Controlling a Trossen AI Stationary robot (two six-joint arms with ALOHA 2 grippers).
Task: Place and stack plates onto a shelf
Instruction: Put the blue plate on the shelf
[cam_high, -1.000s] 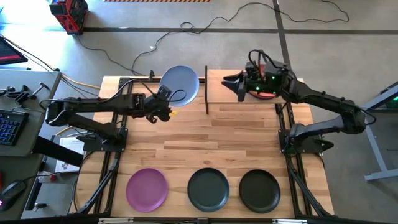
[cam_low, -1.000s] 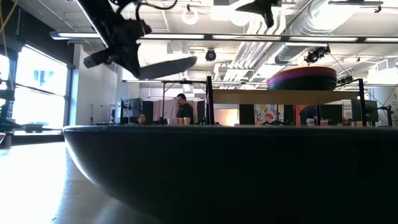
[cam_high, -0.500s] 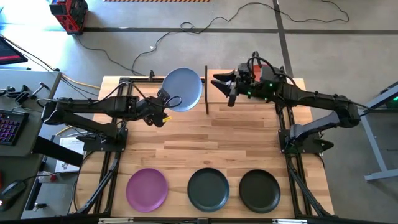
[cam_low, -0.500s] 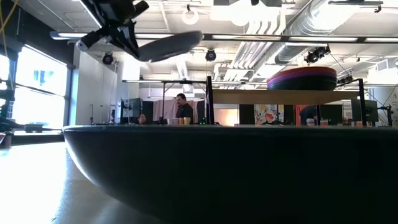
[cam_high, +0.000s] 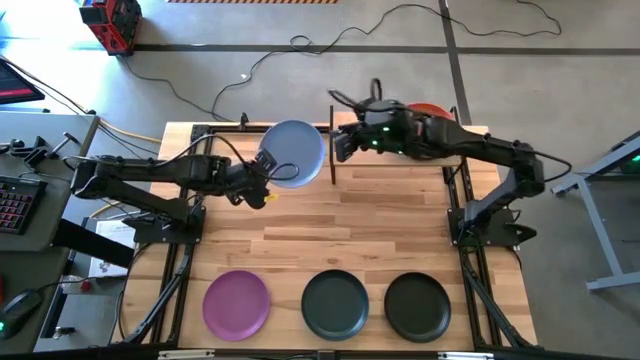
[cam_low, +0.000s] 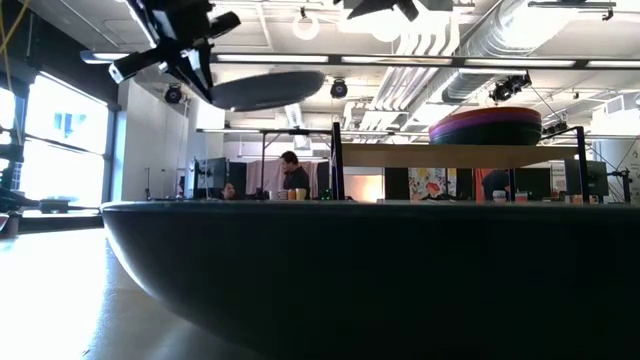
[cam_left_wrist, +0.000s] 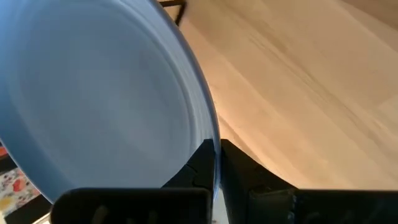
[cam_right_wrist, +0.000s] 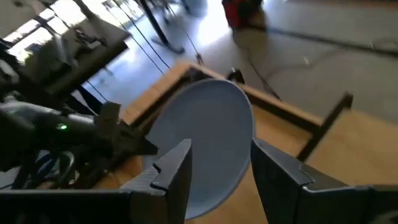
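Note:
My left gripper (cam_high: 267, 175) is shut on the pale blue plate (cam_high: 295, 150) and holds it in the air over the table's far left part, beside the shelf's dark post (cam_high: 331, 150). In the low view the plate (cam_low: 265, 88) hangs about level. My right gripper (cam_high: 340, 142) is open above the shelf's left end and points at the blue plate (cam_right_wrist: 205, 137) without touching it. The shelf (cam_high: 400, 162) carries a stack of plates (cam_low: 485, 127) with an orange one (cam_high: 430, 108) on top. My left gripper pinches the blue plate's rim (cam_left_wrist: 208, 134) between its two fingers (cam_left_wrist: 200, 163). It comes slanting down from the table's left, onto the rim's near-left part. The plate is lifted clear and juts out beyond the fingers, about level.
A purple plate (cam_high: 236, 303) and two dark plates (cam_high: 335, 303) (cam_high: 417, 306) lie in a row along the table's near edge. One dark plate (cam_low: 350, 270) fills the low view's foreground. Bare wood lies in the table's middle. People stand in the room behind.
My right gripper has moved from above the shelf's stack toward the table's left, up to the blue plate. My left gripper has raised the plate, tipped it up, then brought it about level.

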